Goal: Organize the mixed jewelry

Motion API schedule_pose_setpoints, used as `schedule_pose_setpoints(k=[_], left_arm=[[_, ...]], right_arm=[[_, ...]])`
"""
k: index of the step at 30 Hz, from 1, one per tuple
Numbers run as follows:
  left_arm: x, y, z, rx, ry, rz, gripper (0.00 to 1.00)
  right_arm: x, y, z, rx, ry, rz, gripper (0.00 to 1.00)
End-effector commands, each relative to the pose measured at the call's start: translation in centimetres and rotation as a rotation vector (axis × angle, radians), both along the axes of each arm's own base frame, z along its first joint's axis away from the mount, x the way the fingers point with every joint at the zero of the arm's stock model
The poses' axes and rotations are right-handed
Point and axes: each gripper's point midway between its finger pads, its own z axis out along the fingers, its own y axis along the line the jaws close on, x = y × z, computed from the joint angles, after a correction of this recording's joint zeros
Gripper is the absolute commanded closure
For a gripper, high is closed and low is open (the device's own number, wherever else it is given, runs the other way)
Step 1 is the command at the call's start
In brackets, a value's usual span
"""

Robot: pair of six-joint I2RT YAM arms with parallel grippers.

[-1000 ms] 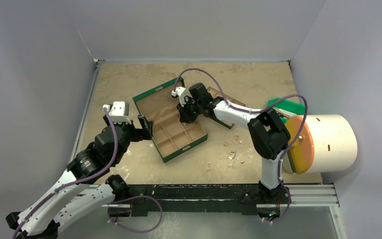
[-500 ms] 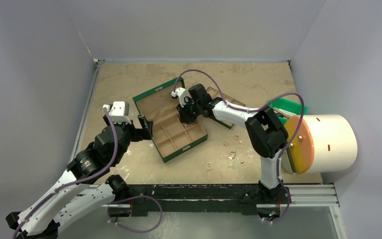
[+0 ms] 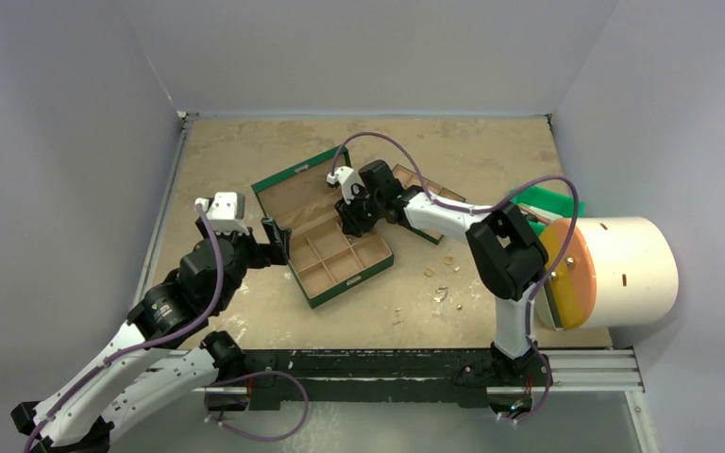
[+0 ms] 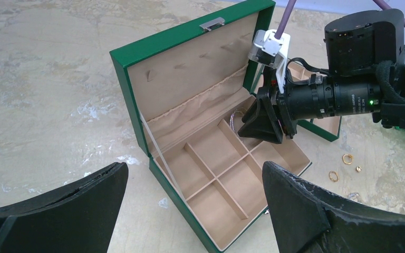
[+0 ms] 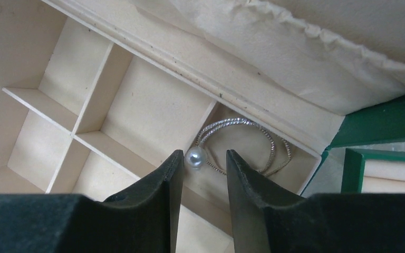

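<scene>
Beige tabletop (image 3: 245,151), green box (image 4: 121,79), right fingers (image 5: 155,205) above pearl (image 5: 195,157) and hoops (image 5: 234,120)

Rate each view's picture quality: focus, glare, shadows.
Top external: soft, even light, no glare, but the loose jewelry on the table is too tiny to resolve. Left wrist: green box sharp, left gripper fingers dark, little detail. Right wrist: wire hoops crisp, right gripper fingers near-black.

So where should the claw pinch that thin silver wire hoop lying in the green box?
Probably the far arc of the thin twisted silver wire hoop, from above, straddling the wire: it lies low in a walled corner compartment of the green box, blocking sideways approaches.
</scene>
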Motion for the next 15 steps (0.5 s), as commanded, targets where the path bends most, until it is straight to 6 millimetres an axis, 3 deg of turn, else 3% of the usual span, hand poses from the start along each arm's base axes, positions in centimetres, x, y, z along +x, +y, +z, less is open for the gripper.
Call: schedule_pose_setpoints(k=[1, 10, 15], left_arm=[[0.1, 0.1, 2.3, -0.032, -0.048, 0.003, 0.01], [0.1, 0.0, 2.4, -0.036, -0.05, -0.002, 0.01], [0.1, -0.1, 2.3, -0.034, -0.049, -0.005, 0.01]], right_arm=[[0.5, -0.1, 3.3, 0.048, -0.06, -0.025, 0.61], [1.2, -0.5, 6.4, 0.096, -0.108, -0.115, 0.6], [2.2, -0.5, 7.4, 0.159, -0.097, -0.242, 0.82]])
